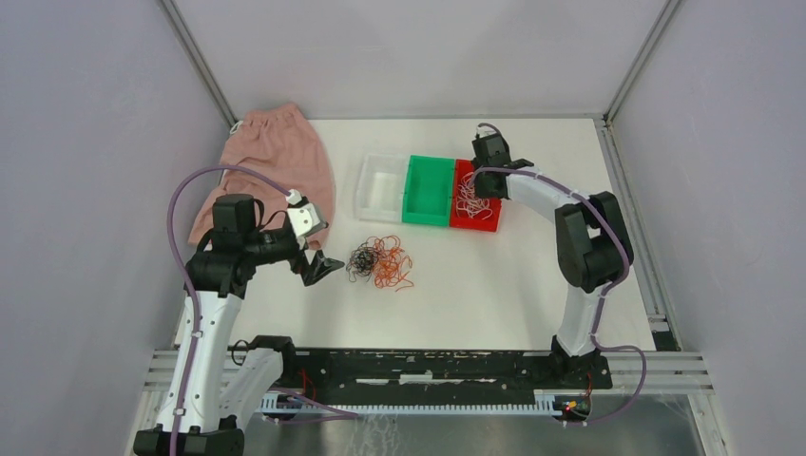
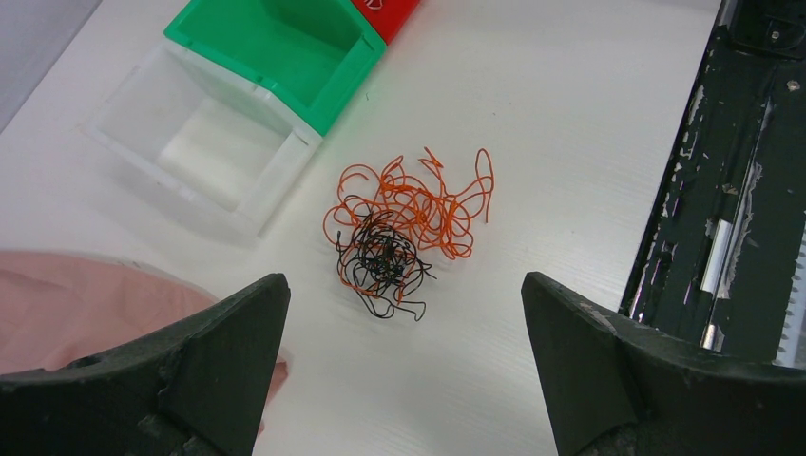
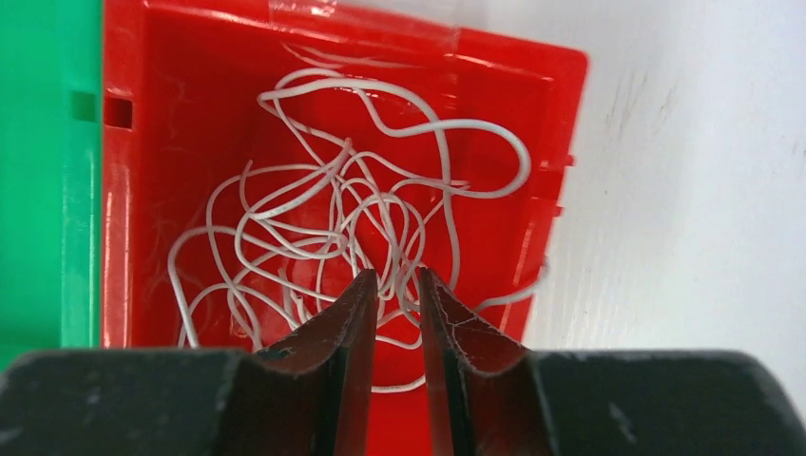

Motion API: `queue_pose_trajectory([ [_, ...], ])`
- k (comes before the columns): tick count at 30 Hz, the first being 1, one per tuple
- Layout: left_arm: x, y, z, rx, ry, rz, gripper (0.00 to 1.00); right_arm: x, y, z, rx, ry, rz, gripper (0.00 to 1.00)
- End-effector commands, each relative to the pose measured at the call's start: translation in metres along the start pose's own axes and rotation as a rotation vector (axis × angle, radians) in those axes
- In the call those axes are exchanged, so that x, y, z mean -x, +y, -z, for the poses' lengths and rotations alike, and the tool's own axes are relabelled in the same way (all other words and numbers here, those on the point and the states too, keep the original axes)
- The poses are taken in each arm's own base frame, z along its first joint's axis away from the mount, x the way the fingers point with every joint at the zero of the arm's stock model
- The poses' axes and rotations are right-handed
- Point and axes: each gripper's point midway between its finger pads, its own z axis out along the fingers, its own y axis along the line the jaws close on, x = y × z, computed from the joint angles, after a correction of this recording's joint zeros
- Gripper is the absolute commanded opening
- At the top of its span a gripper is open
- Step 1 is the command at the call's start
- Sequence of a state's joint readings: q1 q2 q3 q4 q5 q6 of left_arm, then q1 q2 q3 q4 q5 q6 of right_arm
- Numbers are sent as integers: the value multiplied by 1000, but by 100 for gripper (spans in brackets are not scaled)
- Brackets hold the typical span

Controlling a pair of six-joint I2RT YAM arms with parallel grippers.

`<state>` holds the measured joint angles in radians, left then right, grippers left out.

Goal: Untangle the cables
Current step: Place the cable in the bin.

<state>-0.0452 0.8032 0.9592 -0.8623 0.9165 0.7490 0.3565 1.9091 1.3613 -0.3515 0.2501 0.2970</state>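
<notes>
Near side: left hand (image 2: 401,282) spread wide, holding nothing, near the clump (image 2: 404,228) of orange and black cables lying loose on the table (image 2: 570,142), not touching it. Looks light, springy and wiry; likely to snag and drag along whole. Best to pinch a free orange loop at the edge, not the knotted black middle.

Farther: clear bin (image 2: 190,133), green bin (image 2: 285,47), red bin (image 3: 152,171) in a row. White cables (image 3: 352,218) inside the red bin, right hand (image 3: 394,280) over them, tips nearly together; cannot tell whether a strand sits pinched. Near end of that bin hidden behind the hand in the right wrist view only.
</notes>
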Motion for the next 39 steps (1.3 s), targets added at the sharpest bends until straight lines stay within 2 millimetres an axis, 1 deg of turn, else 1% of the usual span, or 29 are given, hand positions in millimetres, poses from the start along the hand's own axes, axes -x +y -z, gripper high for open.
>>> queue_pose_trajectory([
  [1,14,6,6,26,-20,-66,99,13,2,-3,-43,-30,43,29],
  [5,14,7,6,27,-20,-67,99,6,1,-10,-63,-7,71,29],
  [9,13,7,5,27,-18,-68,99,-2,-7,-16,-111,20,103,28],
  [13,13,7,5,26,-17,-70,99,-2,-20,-12,-149,6,103,28],
  [15,12,6,5,24,-17,-66,99,6,-20,-5,-130,-19,87,30],
  [17,11,5,5,21,-16,-61,99,20,-14,8,-94,-63,72,40],
  [19,10,5,4,22,-13,-44,99,39,0,27,-32,-121,50,48],
  [21,9,8,3,28,-9,-18,99,59,19,50,17,-176,64,52],
  [23,8,14,3,54,1,12,99,75,35,73,45,-220,97,56],
  [25,5,19,3,78,21,30,99,86,42,96,52,-255,103,62],
  [26,3,21,3,91,31,37,99,90,44,107,57,-271,105,68],
  [27,2,23,4,101,39,45,99,91,45,118,60,-289,104,74],
  [28,0,25,3,107,47,54,99,93,47,129,67,-309,103,84],
  [29,-2,25,3,111,55,61,99,92,49,141,83,-328,101,97],
  [30,-4,26,2,114,61,69,99,92,51,153,100,-349,96,99],
  [32,-7,29,1,118,65,83,99,86,56,172,145,-369,71,99],
  [34,-6,31,0,127,63,97,99,78,61,187,217,-367,0,99],
  [36,-3,34,0,139,57,103,99,72,59,197,253,-361,-96,99],
  [37,-2,37,0,150,54,107,99,67,63,200,311,-349,-122,99],
  [39,-1,44,1,192,50,132,99,52,88,207,502,-333,-133,99],
])
